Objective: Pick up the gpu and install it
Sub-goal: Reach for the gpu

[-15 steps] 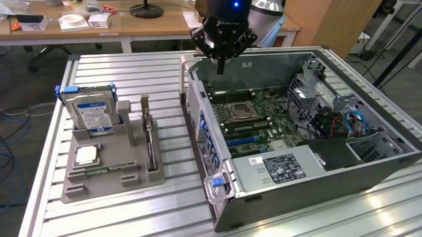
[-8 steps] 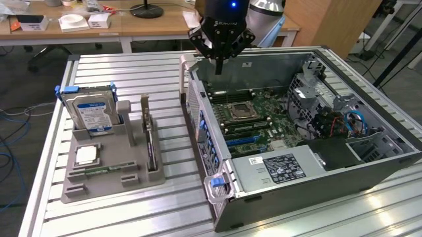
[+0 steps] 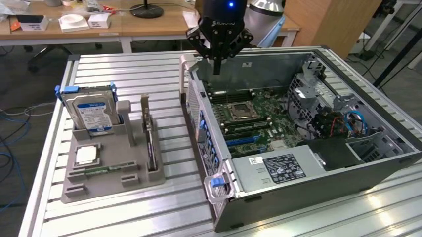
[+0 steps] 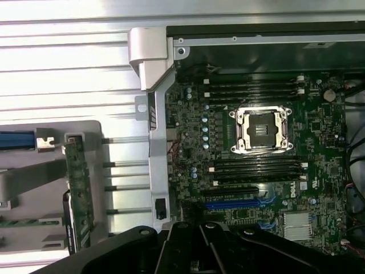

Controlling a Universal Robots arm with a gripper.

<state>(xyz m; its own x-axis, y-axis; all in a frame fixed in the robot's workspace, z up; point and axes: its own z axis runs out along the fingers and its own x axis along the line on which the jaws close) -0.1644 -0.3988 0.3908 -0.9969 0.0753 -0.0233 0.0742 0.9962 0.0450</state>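
The gpu (image 3: 150,140) stands edge-on as a thin dark strip in a slot of the grey holder (image 3: 118,180), at the exterior view's left; its metal bracket is at the far end. In the wrist view the gpu (image 4: 78,194) appears as a narrow green-edged card in the same holder. My gripper (image 3: 216,68) hangs above the rear wall of the open computer case (image 3: 369,165), well apart from the gpu. Its fingers are shut with nothing between them. Below it lies the motherboard (image 3: 257,106) with a blue expansion slot (image 4: 234,204).
A hard drive (image 3: 92,109) with a blue-white label stands upright at the holder's far end. A memory stick (image 3: 104,170) and a processor chip (image 3: 86,155) lie in the holder. Everything rests on a ribbed aluminium table (image 3: 132,66). Desks with clutter stand behind.
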